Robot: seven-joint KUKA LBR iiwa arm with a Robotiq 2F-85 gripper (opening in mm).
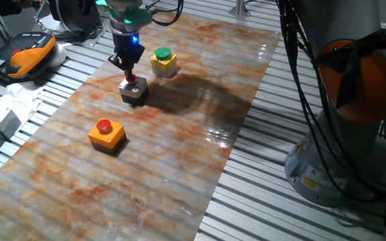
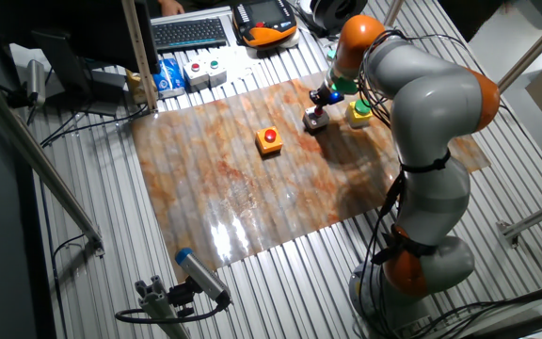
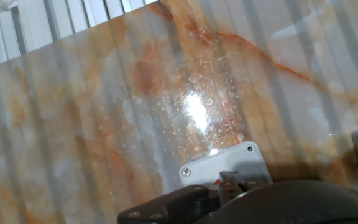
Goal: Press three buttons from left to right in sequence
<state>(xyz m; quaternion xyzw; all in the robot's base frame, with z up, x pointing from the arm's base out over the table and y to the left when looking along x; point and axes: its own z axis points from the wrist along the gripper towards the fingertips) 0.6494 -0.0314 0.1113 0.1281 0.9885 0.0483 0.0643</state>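
While hand (image 1: 130,69) sat right on top of grey-white box's red cap (image 1: 132,81), seemed to be pressing middle button, so prob. step 2 of 3. Yellow box w/ green cap (image 1: 163,61) just behind, likely done already. Orange box w/ red cap (image 1: 106,133) nearer camera on table (image 1: 179,167), apart, left to press. Fingers were together. No writing readable anywhere.
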